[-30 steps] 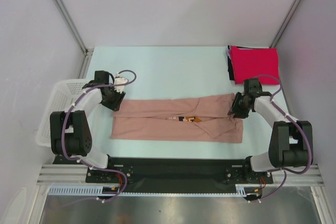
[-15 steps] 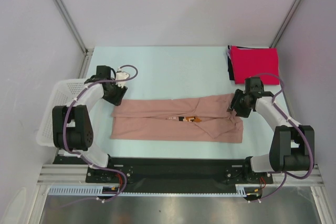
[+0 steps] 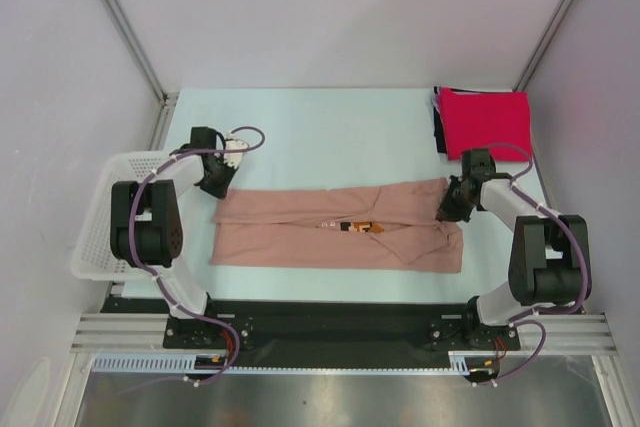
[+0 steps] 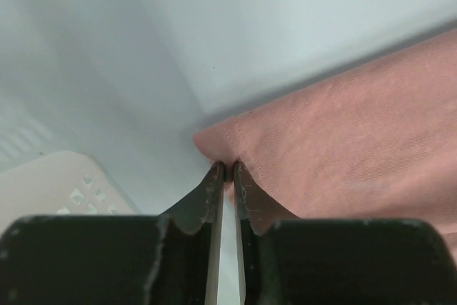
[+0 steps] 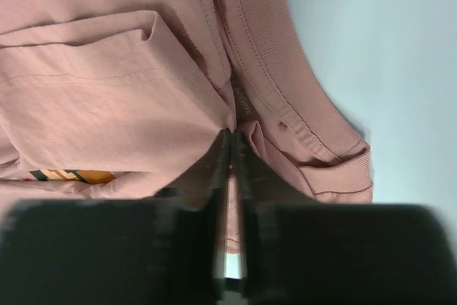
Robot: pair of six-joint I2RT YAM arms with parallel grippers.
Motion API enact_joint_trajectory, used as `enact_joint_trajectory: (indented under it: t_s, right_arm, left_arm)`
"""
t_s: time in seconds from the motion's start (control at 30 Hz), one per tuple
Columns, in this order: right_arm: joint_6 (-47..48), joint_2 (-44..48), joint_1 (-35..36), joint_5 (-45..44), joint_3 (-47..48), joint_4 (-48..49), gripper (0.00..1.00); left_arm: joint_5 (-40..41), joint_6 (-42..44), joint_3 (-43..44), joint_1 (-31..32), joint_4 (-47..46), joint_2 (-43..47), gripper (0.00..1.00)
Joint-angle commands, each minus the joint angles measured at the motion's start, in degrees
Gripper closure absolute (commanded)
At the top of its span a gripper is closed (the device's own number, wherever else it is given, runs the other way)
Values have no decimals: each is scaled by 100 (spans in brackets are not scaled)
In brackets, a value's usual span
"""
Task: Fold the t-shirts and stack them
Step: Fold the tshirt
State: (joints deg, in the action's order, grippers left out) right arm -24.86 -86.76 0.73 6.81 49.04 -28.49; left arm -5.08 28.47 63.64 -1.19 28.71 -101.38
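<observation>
The dusty-pink t-shirt (image 3: 340, 229) lies folded into a long strip across the table's front, its small print (image 3: 362, 227) showing at the fold. My left gripper (image 3: 217, 187) is at the strip's far left corner. In the left wrist view my left gripper (image 4: 229, 170) is shut on the hemmed corner of the pink t-shirt (image 4: 343, 141). My right gripper (image 3: 448, 209) is at the strip's right end; in the right wrist view my right gripper (image 5: 230, 133) is shut on the pink t-shirt (image 5: 107, 98) beside the ribbed collar (image 5: 271, 83). A folded red t-shirt (image 3: 485, 122) lies on a black one (image 3: 438, 133) at the back right.
A white lattice basket (image 3: 100, 209) stands off the table's left edge, close to my left arm; its rim (image 4: 64, 191) shows in the left wrist view. Grey walls and metal posts enclose the pale blue table (image 3: 320, 137).
Both grippers have closed on the pink t-shirt, the left on its far left corner, the right by the collar. The shirt lies as before.
</observation>
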Motion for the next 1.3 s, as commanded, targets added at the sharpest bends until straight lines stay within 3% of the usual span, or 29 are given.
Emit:
enact_joint_trajectory:
  t_s: [0.0,0.07,0.1,0.33,0.53,0.8,0.9,0.97,1.0,1.07,1.13,1.2,1.27]
  right_arm:
    - [52,256,-38,-250,27,-147,84]
    - [78,343,-21,-373,185,-445,55]
    - [78,414,-20,-452,237,-551,52]
    - [-510,1819,-240,-1190,-78,-1430,41]
    - [-1459,2882,-293,-1024,-825,-1581,36]
    - [-2558,3113,-302,-847,-1985,-799,35]
    - [-2602,2964,-310,-848,-2258,-500,37]
    - [-2585,2788,-328,-848,-2372,-316,45]
    - [-2550,2735,-328,-839,-2398,-245,49]
    - [-2445,2656,-363,-926,-2434,-87,67]
    - [-2313,2524,-424,-1085,-2408,114,81]
    - [-2129,2314,-530,-1094,-2329,290,89]
    - [-1971,2094,-635,-1050,-2171,677,98]
  left_arm:
    - [244,27,-79,-74,-172,-31,85]
    - [262,36,-80,-74,-190,39,81]
    - [236,45,-79,-74,-190,135,77]
    - [-237,45,87,-66,-111,514,58]
    - [-652,123,386,-57,-6,445,44]
    - [-81,229,413,-13,-190,-329,41]
    - [-273,291,282,5,-155,-391,41]
    - [-414,343,167,57,-94,-365,43]
    - [-502,361,27,75,-94,-347,48]
    - [-555,405,-123,75,-85,-303,58]
    - [-599,414,-255,75,-76,-303,79]
    - [-625,431,-316,75,38,-277,100]
    - [-766,466,-369,75,230,-146,100]
